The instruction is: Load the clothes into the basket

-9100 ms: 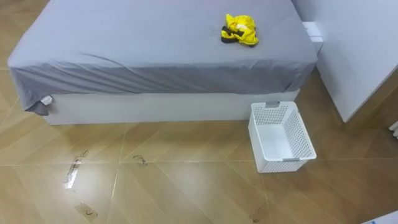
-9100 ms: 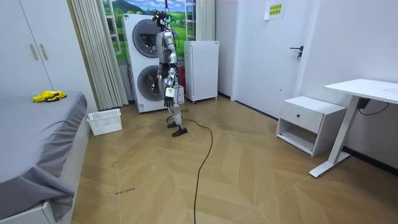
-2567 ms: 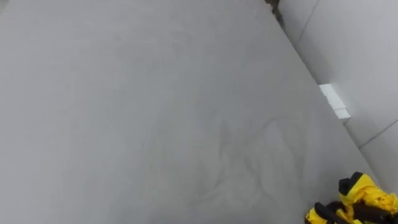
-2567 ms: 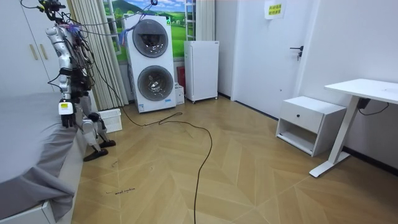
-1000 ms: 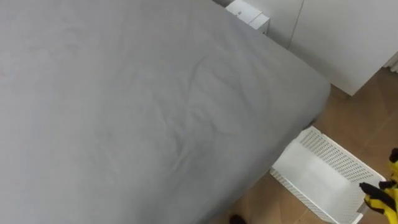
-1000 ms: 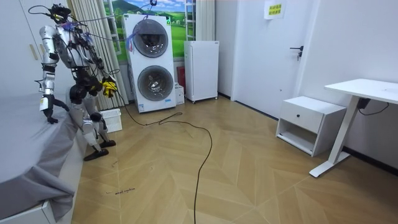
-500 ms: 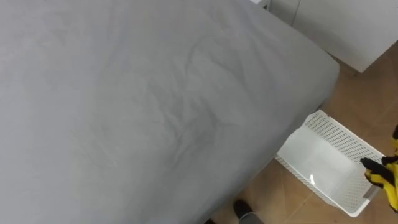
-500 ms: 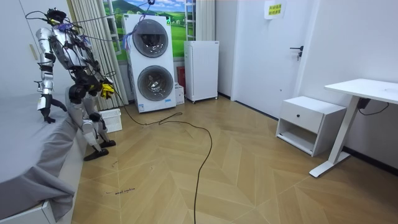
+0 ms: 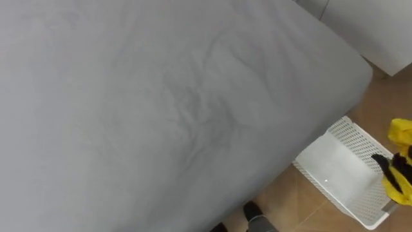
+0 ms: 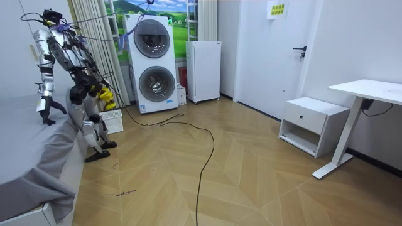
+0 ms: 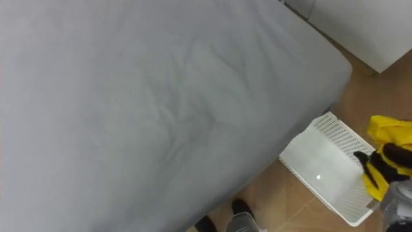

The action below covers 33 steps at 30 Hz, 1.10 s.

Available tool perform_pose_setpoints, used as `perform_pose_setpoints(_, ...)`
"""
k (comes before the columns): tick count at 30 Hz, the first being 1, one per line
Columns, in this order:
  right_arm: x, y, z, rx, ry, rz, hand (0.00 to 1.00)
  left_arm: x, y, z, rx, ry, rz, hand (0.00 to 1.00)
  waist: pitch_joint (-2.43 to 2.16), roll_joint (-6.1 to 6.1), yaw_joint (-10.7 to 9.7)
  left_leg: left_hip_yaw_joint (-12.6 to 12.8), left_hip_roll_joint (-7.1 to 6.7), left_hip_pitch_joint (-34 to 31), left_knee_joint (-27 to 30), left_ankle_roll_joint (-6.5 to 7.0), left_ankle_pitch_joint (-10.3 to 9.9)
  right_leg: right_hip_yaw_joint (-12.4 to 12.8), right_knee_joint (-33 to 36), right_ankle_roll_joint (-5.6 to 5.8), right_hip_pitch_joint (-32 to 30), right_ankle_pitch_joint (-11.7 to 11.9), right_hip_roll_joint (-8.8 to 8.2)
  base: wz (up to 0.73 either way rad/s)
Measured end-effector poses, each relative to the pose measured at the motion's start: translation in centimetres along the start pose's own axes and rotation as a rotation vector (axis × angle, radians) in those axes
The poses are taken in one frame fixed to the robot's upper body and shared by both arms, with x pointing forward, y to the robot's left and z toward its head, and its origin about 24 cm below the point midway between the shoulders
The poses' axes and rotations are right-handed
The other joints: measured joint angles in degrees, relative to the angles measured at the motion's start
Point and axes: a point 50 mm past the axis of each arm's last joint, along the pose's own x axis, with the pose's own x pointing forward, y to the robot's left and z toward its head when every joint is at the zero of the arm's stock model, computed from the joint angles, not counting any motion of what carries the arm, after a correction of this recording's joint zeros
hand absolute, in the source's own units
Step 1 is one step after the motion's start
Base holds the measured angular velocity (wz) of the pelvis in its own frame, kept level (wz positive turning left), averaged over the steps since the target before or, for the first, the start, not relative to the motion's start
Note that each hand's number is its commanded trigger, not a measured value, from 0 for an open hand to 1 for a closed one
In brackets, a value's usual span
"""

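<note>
A humanoid robot stands at the corner of a grey bed, its right hand opening round a bunch of yellow clothes, with dark fingers curled into the cloth so that the bundle hangs clear of the mattress. The clothes are held in the air at the far end of the white basket, which sits open-topped on the wooden floor just beside the bed's corner. From the head cameras it cannot be settled whether the bundle is over the basket's rim or just beyond it. The grip looks tight because loose fabric would slip from a slack hold, and the arm reaches to the robot's right because that is where the basket waits. The left hand hangs idle over the bed in the room view, too small there for its state to be told. On this evidence, the drop into the basket is the step in hand and is not yet done.
</note>
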Motion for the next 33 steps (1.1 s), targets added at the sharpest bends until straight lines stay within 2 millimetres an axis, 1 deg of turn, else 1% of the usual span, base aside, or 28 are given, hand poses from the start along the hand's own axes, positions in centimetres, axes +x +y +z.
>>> perform_pose_setpoints(4, 0.2, -0.6, -0.2, -0.002, 0.014, -0.021, 0.00, 0.0, 0.1, 0.1, -0.027, 0.004, 0.011, 0.00, 0.08, -0.11, 0.0, 0.0, -0.02, -0.5, 0.4, 0.00, 0.0, -0.2, 0.0, -0.05, -0.1, 0.0, -0.17, 0.03)
perform_pose_setpoints(13, 0.4, -0.9, -0.2, -0.020, 0.001, -0.021, 0.00, 0.0, 0.2, 0.3, -0.043, 0.001, 0.013, 0.00, 0.07, -0.13, 0.1, -0.1, 0.19, -1.0, 1.6, -0.01, 0.0, -0.7, 0.0, -0.20, 0.2, -0.1, -0.37, 0.03)
perform_pose_setpoints(18, 0.4, -1.3, -0.5, -0.030, 0.006, -0.028, 0.00, 0.1, 0.6, 0.5, -0.044, -0.010, 0.021, 0.00, 0.04, -0.24, 0.1, -0.2, 0.28, -0.9, 1.7, -0.01, 0.0, -1.5, 0.0, -0.22, 0.6, -0.1, -0.52, 0.07)
perform_pose_setpoints(22, 0.4, -1.7, -1.2, -0.045, 0.017, -0.035, 0.00, 0.1, 0.7, 0.5, -0.049, -0.016, 0.029, 0.00, 0.01, -0.65, -0.1, -0.3, 0.27, 0.1, 1.7, -0.01, 0.0, -2.7, -0.2, -0.32, 1.9, -0.4, -0.95, 0.14)
perform_pose_setpoints(23, 0.4, -1.9, -1.4, -0.053, 0.021, -0.033, 0.00, 0.2, 1.0, 0.4, -0.054, -0.016, 0.037, 0.00, -0.03, -1.22, 0.0, -0.3, 0.24, 0.7, 1.6, -0.01, 0.0, -2.8, -0.2, -0.37, 2.5, -0.5, -0.97, 0.12)
perform_pose_setpoints(24, 0.3, -2.1, -1.7, -0.065, 0.022, -0.036, 0.00, 0.2, 1.4, 0.2, -0.079, -0.007, 0.046, 0.00, -0.05, -1.71, 0.0, -1.0, 0.21, 1.6, 1.5, -0.01, 0.0, -3.1, -0.6, -0.42, 3.5, -0.5, -0.97, 0.11)
perform_pose_setpoints(25, 0.4, -2.4, -1.9, -0.071, 0.024, -0.041, 0.00, 0.2, 1.5, 0.1, -0.089, -0.004, 0.050, 0.00, -0.06, -1.90, 0.0, -1.5, 0.21, 2.2, 1.3, -0.01, 0.0, -3.4, -1.1, -0.48, 4.1, -0.6, -0.95, 0.11)
perform_pose_setpoints(26, 0.4, -2.9, -2.4, -0.074, 0.032, -0.054, 0.00, 0.3, 1.8, -0.3, -0.109, 0.002, 0.059, 0.00, -0.21, -2.52, 0.2, -1.7, 0.25, 3.4, 0.8, -0.02, 0.0, -3.7, -1.8, -0.53, 5.6, -0.7, -0.95, 0.12)
perform_pose_setpoints(27, 0.3, -3.4, -2.8, -0.084, 0.037, -0.060, 0.00, 0.3, 2.1, -0.5, -0.108, -0.003, 0.068, 0.00, -0.14, -3.09, 0.3, -2.1, 0.33, 4.5, 0.4, -0.04, 0.0, -4.2, -2.8, -0.41, 7.1, -0.6, -0.94, 0.14)
perform_pose_setpoints(28, 0.3, -3.6, -3.1, -0.093, 0.041, -0.064, 0.00, 0.2, 2.2, -0.6, -0.103, -0.005, 0.071, 0.00, -0.21, -3.27, 0.3, -2.4, 0.36, 5.0, 0.2, -0.04, 0.0, -4.5, -3.3, -0.41, 7.9, -0.6, -0.93, 0.19)
perform_pose_setpoints(29, 0.1, -4.1, -3.8, -0.108, 0.055, -0.069, 0.00, 0.2, 2.4, -0.9, -0.106, -0.004, 0.078, 0.00, -0.33, -3.89, 0.6, -2.8, 0.41, 6.4, -0.2, -0.05, 0.0, -5.0, -4.5, -0.69, 9.8, -0.3, -0.93, 0.24)
perform_pose_setpoints(30, -0.1, -4.4, -4.6, -0.120, 0.073, -0.071, 0.00, 0.2, 2.6, -1.0, -0.105, -0.004, 0.084, 0.00, -0.51, -4.39, 0.8, -3.2, 0.42, 7.6, -0.4, -0.10, 0.0, -5.9, -5.4, -0.91, 11.6, -0.1, -1.05, 0.28)
perform_pose_setpoints(31, -0.2, -4.6, -5.1, -0.123, 0.086, -0.072, 0.00, 0.2, 2.8, -1.0, -0.102, -0.006, 0.087, 0.00, -0.63, -4.63, 0.9, -3.4, 0.43, 8.0, -0.4, -0.10, 0.0, -6.4, -5.9, -0.96, 12.4, -0.1, -1.10, 0.43)
perform_pose_setpoints(33, -1.0, -5.0, -7.2, -0.144, 0.140, -0.051, 0.00, 0.2, 3.2, -0.6, -0.095, -0.029, 0.096, 0.00, -0.87, -5.08, 1.1, -4.7, 0.47, 9.5, -0.8, -0.11, 0.0, -9.1, -8.6, -1.26, 15.8, 0.4, -1.42, 0.59)
